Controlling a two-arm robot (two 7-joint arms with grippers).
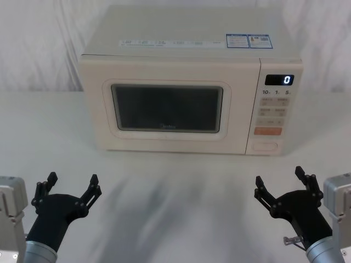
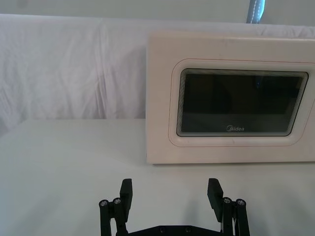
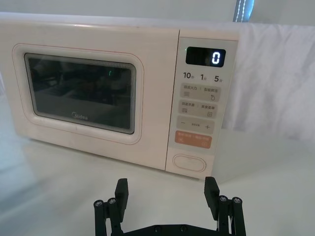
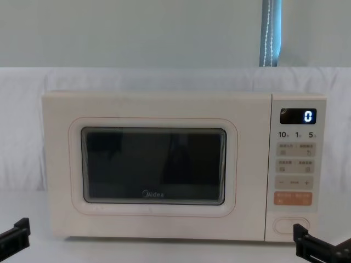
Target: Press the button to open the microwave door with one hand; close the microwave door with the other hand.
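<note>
The cream microwave stands at the back of the white table, its door (image 1: pixel 167 109) (image 2: pixel 236 105) (image 3: pixel 83 93) (image 4: pixel 153 167) flush with the body, dark window facing me. The wide cream button (image 1: pixel 265 146) (image 3: pixel 188 162) (image 4: pixel 290 225) sits at the bottom of the control panel, under the orange key. My left gripper (image 1: pixel 71 183) (image 2: pixel 170 194) rests open near the table's front left, well short of the door. My right gripper (image 1: pixel 282 179) (image 3: pixel 166 191) rests open at the front right, short of the button. Nothing lies between either pair of fingers.
The control panel (image 1: pixel 273 109) shows a lit "0" above small labelled keys and an orange key (image 1: pixel 269 131). White cloth hangs behind the microwave. A wide strip of bare table lies between grippers and microwave.
</note>
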